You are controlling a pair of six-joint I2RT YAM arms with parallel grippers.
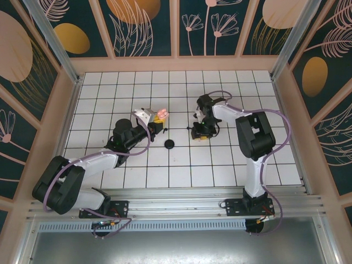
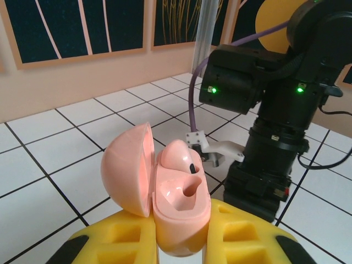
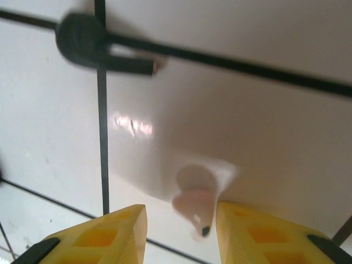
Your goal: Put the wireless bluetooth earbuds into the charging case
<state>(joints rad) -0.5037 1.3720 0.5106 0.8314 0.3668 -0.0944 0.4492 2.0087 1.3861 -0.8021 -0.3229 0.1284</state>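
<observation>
My left gripper (image 2: 181, 234) is shut on the pale pink charging case (image 2: 184, 203), holding it upright with its lid (image 2: 129, 168) swung open to the left. One pale pink earbud (image 2: 181, 157) sits in the far socket, and the near socket (image 2: 192, 190) is hollow. From above, the case (image 1: 162, 114) is just left of the table's middle. My right gripper (image 3: 181, 225) (image 1: 202, 135) hangs low over the tiles, jaws apart. A second pale pink earbud (image 3: 197, 201) lies between them against the right finger (image 3: 247, 231). A blurred black earbud (image 3: 82, 39) rests on a grid line further off.
A black round disc (image 1: 169, 144) lies on the white tiled table (image 1: 181, 170) between the two grippers. The right arm's black wrist (image 2: 275, 110) stands close behind the case. Wooden walls (image 1: 176, 63) enclose the table on three sides.
</observation>
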